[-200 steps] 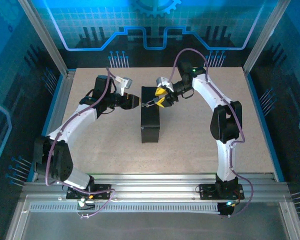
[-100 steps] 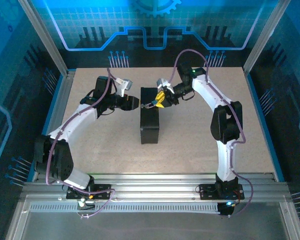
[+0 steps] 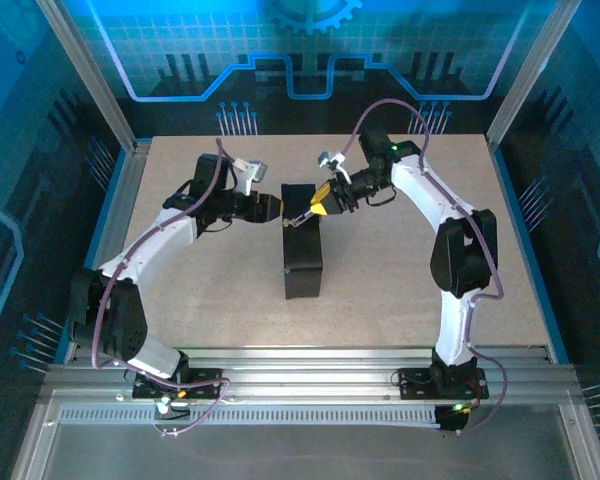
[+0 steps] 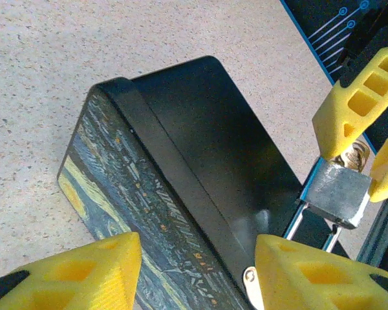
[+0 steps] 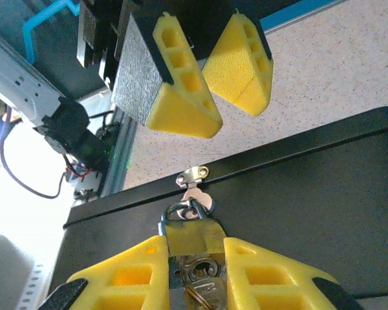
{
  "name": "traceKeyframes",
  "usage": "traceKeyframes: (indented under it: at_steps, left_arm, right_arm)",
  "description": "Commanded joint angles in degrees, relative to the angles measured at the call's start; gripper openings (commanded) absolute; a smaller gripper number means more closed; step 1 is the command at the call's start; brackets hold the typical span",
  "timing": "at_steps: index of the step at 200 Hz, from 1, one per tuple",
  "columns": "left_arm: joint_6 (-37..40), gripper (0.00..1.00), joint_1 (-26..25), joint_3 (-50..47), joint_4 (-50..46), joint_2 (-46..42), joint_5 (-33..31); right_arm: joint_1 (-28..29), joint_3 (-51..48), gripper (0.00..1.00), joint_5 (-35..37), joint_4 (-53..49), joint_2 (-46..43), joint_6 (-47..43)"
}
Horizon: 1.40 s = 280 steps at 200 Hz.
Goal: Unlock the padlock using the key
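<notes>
The small silver padlock (image 5: 193, 236) hangs by its shackle from the brass hasp (image 5: 193, 174) of the dark box (image 5: 297, 194). My right gripper (image 5: 194, 250) is shut on the key, one yellow finger on each side. The key (image 5: 204, 294) sits in the keyhole between those fingers. In the left wrist view the padlock (image 4: 339, 194) shows at the right, its key pinched by the right gripper's fingers (image 4: 355, 106). My left gripper (image 4: 194, 278) stands open beside the box's (image 4: 200, 161) far end, over the starry-night lid, holding nothing. From above, both grippers (image 3: 273, 208) (image 3: 317, 207) meet at the box's far end.
The box (image 3: 302, 255) lies lengthwise in the middle of the speckled table (image 3: 180, 290). Aluminium rails and blue walls (image 3: 120, 190) border the table on every side. Bare tabletop lies left, right and near of the box.
My right gripper has closed on the key and its arm has swung a little right. The box has shifted slightly toward the near edge. The left gripper has barely moved.
</notes>
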Motion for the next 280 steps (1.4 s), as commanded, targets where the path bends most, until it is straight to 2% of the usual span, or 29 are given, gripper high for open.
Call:
traceKeyframes:
  at_steps: [1,18,61,75,115,153,194,237,258,280]
  left_arm:
    - [-1.08,0.51,-0.51,-0.56,-1.91,-1.07,-0.45]
    - [-0.91,0.51,-0.57,-0.21,-2.23,-1.15,-0.55]
    - [0.05,0.51,-0.76,0.09,-3.46,-1.44,-0.12]
    - [1.60,0.51,-0.94,0.96,-5.19,-1.36,-0.21]
    - [4.10,0.51,-0.99,3.64,-8.22,-0.65,-0.75]
    - [4.37,0.51,-1.03,4.29,-9.05,0.17,0.04]
    - [4.60,0.51,-0.99,3.90,-9.26,0.49,0.09]
    - [6.24,0.52,-0.95,4.24,-11.08,0.34,-0.92]
    - [6.54,0.52,-0.94,4.40,-11.59,0.51,-1.02]
    - [6.66,0.52,-0.86,4.44,-11.59,0.69,-1.45]
  right_arm:
    - [0.54,-0.99,0.05,-0.28,1.50,-2.75,9.14]
    - [0.48,-0.32,0.02,3.03,1.45,-2.23,14.32]
    - [0.01,-3.84,0.06,7.90,4.15,-4.80,17.75]
    - [-0.31,-4.50,0.13,8.56,4.62,-5.68,16.65]
    - [0.20,-9.83,0.50,7.65,7.13,-11.65,3.30]
    - [0.81,-11.89,0.66,10.03,9.25,-13.78,-6.65]
    - [3.77,-9.10,0.70,15.84,8.73,-10.53,-16.72]
    - [4.96,-4.19,0.70,18.10,7.06,-5.41,-19.41]
    - [4.96,-1.88,0.66,17.64,3.34,-3.50,-21.24]
    - [4.96,-0.96,0.58,17.96,-0.03,-2.33,-22.99]
